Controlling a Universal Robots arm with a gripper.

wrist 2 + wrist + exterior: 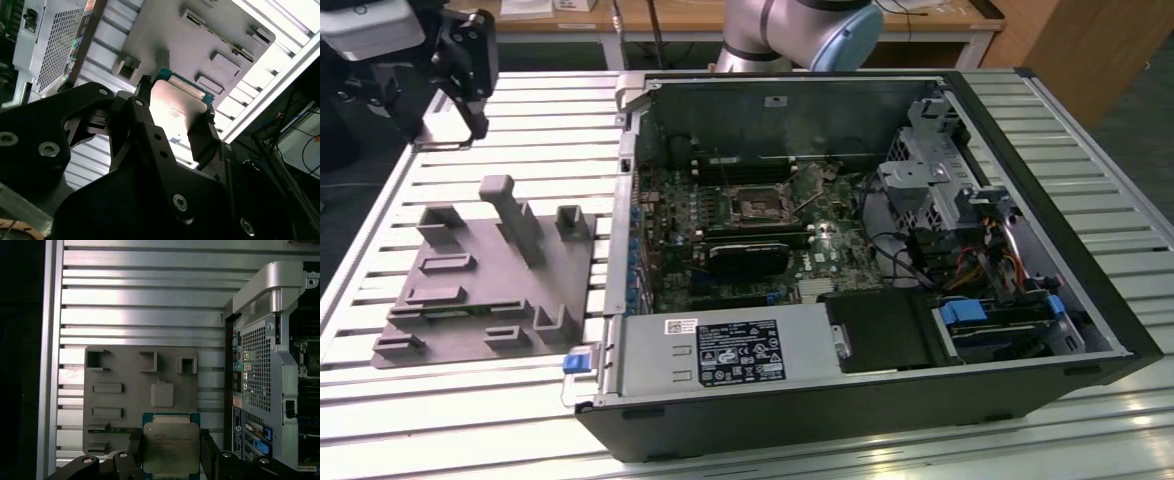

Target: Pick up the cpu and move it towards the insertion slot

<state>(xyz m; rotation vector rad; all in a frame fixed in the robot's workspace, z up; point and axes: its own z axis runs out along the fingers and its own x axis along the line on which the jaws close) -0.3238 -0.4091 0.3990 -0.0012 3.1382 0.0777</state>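
The cpu (171, 447), a silvery square chip with a green rim, sits between the black fingers (134, 450) of my gripper (171, 452), which is shut on it. In the second wrist view the cpu (177, 107) shows as a shiny plate pinched by the gripper (175, 102). In the exterior view the gripper (470, 90) hangs high over the slatted table at that view's far left, above the grey fixture plate (480, 290). The insertion slot (758, 205), a silver-framed socket with a dark centre, lies on the motherboard inside the open computer case, well to the exterior view's right of the gripper.
The open computer case (881, 400) lies on the slatted aluminium table (507, 130), with its perforated rear wall (255, 375) beside the fixture plate (140, 390). Upright grey posts (514, 215) rise from the plate. Drive cages and cables (961, 250) crowd the case's right side.
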